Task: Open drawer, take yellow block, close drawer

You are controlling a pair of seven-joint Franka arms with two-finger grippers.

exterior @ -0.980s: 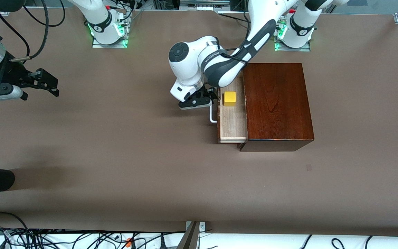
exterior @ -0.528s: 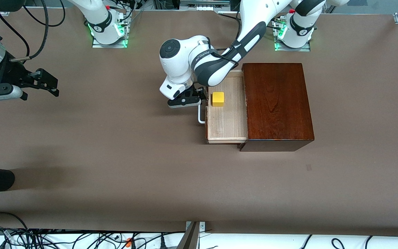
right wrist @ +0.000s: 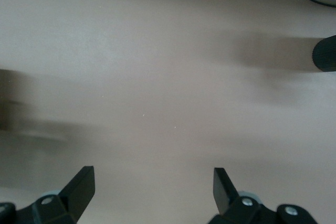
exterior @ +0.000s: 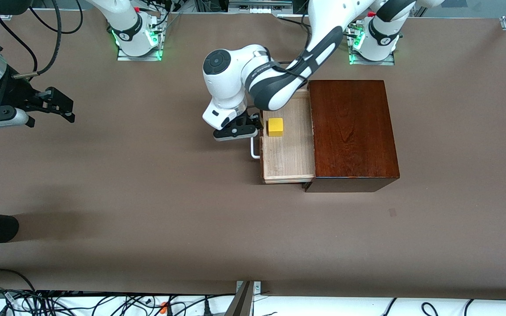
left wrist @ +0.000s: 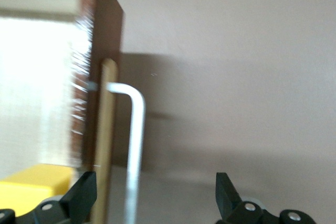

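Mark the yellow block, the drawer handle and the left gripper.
yellow block [exterior: 275, 127]: front view, its top face.
drawer handle [exterior: 254, 149]: front view, the white loop's bar.
left gripper [left wrist: 155, 195]: left wrist view, between the fingertips, open around the handle.

The wooden box [exterior: 353, 131] stood on the table [exterior: 147, 197] toward the left arm's end, near that arm's base. Its drawer [exterior: 288, 151] was pulled out toward the right arm's end, and the yellow block [exterior: 275, 127] lay in it, close to the drawer front. The loop handle [exterior: 254, 147] stuck out from that front. The left gripper [exterior: 240, 130] sat just beside the handle, with its fingers spread on either side of it. The right gripper [exterior: 62, 105] hung over the right arm's end of the table, well apart from the box.
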